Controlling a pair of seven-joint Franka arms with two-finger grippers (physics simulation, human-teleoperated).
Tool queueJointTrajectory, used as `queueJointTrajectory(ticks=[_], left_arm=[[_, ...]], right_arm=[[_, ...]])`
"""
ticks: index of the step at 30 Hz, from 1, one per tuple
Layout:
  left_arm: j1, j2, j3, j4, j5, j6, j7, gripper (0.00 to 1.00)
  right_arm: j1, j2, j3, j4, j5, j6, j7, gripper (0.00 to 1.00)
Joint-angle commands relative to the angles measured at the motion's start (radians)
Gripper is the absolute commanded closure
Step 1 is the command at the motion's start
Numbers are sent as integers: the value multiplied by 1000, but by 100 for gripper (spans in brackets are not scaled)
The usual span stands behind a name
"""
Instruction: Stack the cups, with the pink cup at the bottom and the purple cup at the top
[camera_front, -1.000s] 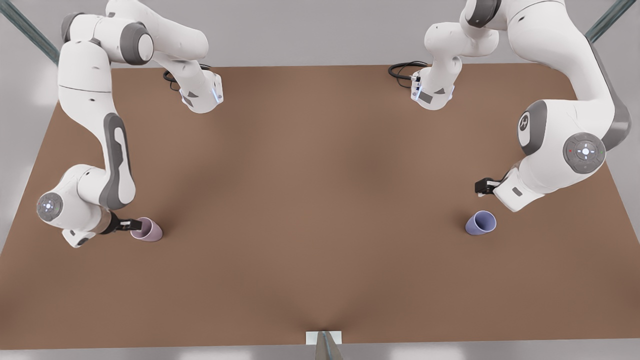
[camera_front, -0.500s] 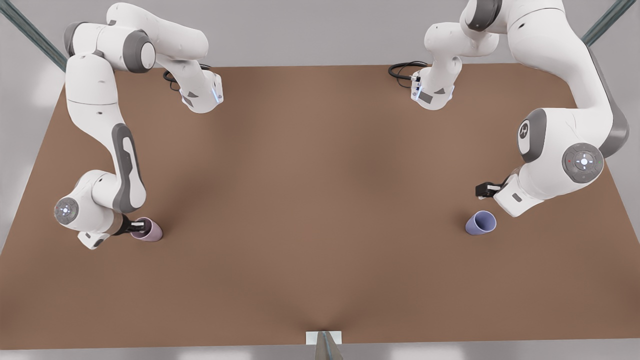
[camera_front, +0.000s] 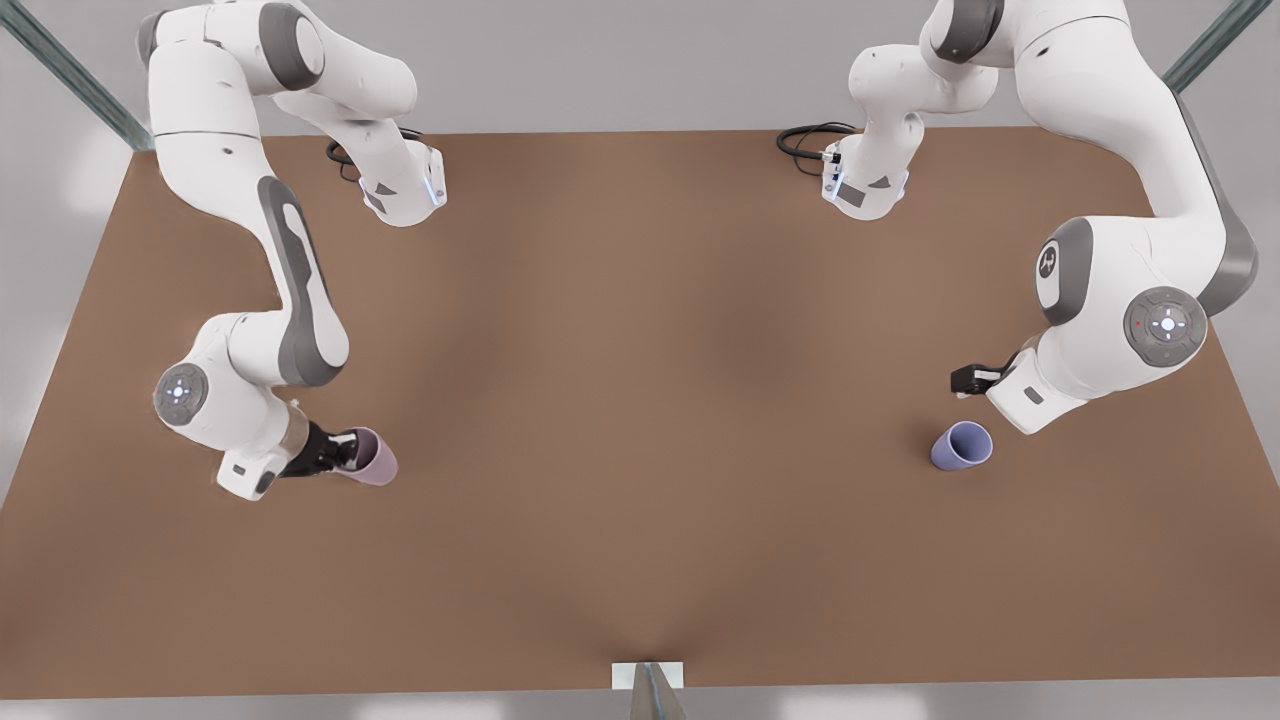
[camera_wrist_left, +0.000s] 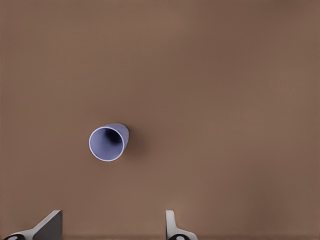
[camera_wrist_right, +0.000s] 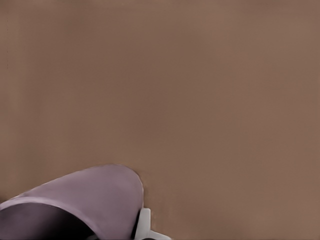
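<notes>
The pink cup (camera_front: 374, 460) is at the front view's left, tilted, with my right gripper (camera_front: 338, 452) shut on its rim. In the right wrist view the pink cup (camera_wrist_right: 90, 200) sits close up, one fingertip (camera_wrist_right: 144, 225) against its outer wall. The purple cup (camera_front: 962, 446) stands alone on the brown table (camera_front: 640, 400) at the front view's right. My left gripper (camera_front: 966, 378) hovers open just behind it, apart from it. From the left wrist view I look down into the purple cup (camera_wrist_left: 107, 142), beyond the spread fingers (camera_wrist_left: 50, 226).
Both arm bases stand at the table's back edge with black cables (camera_front: 808, 140) beside them. A small white bracket (camera_front: 648, 675) sits at the middle of the front edge. A wide stretch of bare table lies between the two cups.
My right gripper has carried the pink cup toward the front view's right, inward along the table. The left arm and the purple cup have barely moved.
</notes>
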Motion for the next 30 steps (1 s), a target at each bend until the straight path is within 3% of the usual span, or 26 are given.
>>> queueJointTrajectory(ticks=[1,3,9,11,18,19,22,26,30], left_arm=[[0,-1,0,0,1,-1,-1,0],[0,-1,0,0,1,-1,1,0],[2,0,0,0,1,2,1,0],[9,11,0,2,0,7,7,0],[141,126,0,-4,-57,125,180,0],[167,141,3,-26,-57,161,235,0],[190,183,5,-55,-58,207,320,0],[213,188,12,-196,-63,405,421,0],[218,198,17,-239,-65,484,450,0]], right_arm=[[70,8,24,34,3,-71,527,79],[324,140,-3,263,-1,-160,909,79],[600,630,-45,883,-38,-129,1337,79],[655,682,-112,886,-37,-69,1401,79],[655,713,-123,887,-35,9,1429,79],[655,713,-123,887,-35,11,1432,60],[655,714,-129,883,-30,15,1437,30],[650,706,-131,880,-29,-11,1438,27],[647,703,-132,880,-29,-9,1434,27]])
